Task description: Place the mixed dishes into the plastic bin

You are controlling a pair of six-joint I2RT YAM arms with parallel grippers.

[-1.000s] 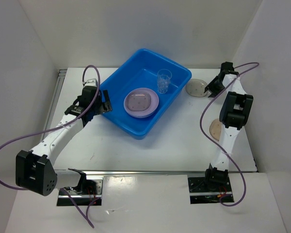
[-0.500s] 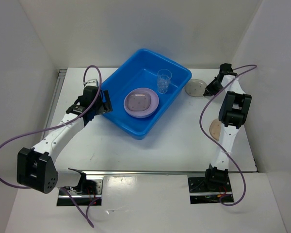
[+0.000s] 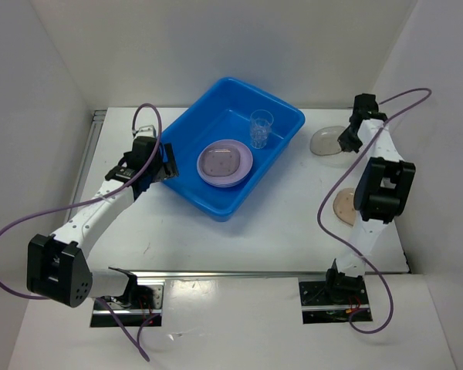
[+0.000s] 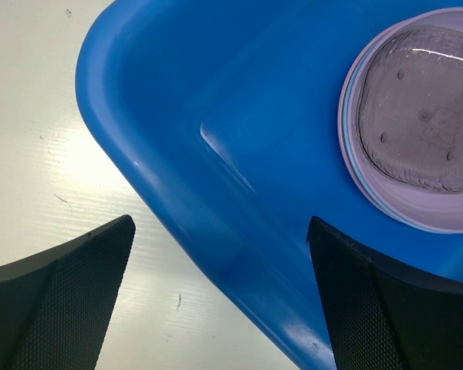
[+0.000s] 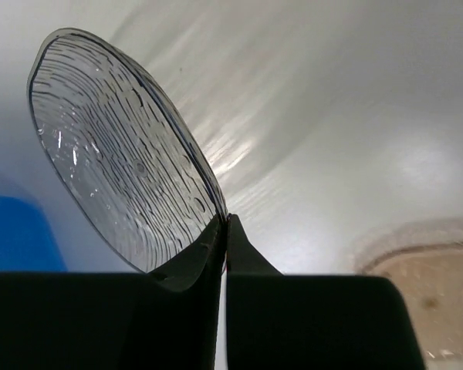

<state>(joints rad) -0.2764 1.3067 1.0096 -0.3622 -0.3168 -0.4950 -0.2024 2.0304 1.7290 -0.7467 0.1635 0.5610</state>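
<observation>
The right tool point(image 5: 224, 231) is pressed together on the rim of a clear grey plate point(image 5: 116, 154), pinching it by the edge. In the wrist view this plate stands tilted, with its far edge up. Whether it touches the desk point(image 3: 177, 239) I cannot tell. From above, the plate is at 9 o'clock of the tool, and the blue bin point(image 3: 228, 119) is further at 9 o'clock, near but apart from it. A tan plate point(image 3: 344, 205) lies flat on the desk at 6 o'clock of the right tool, beside the right arm.

The left tool point(image 4: 220, 223) is spread wide and holds nothing. It hangs over the 9 o'clock rim of the bin, one finger over the desk and one over the bin.

Inside the bin there is a stack of round plates point(image 3: 224, 163), lavender on top, carrying a small speckled square plate point(image 4: 424, 116). A clear cup point(image 3: 261, 128) stands upright at 1 o'clock of the stack.
</observation>
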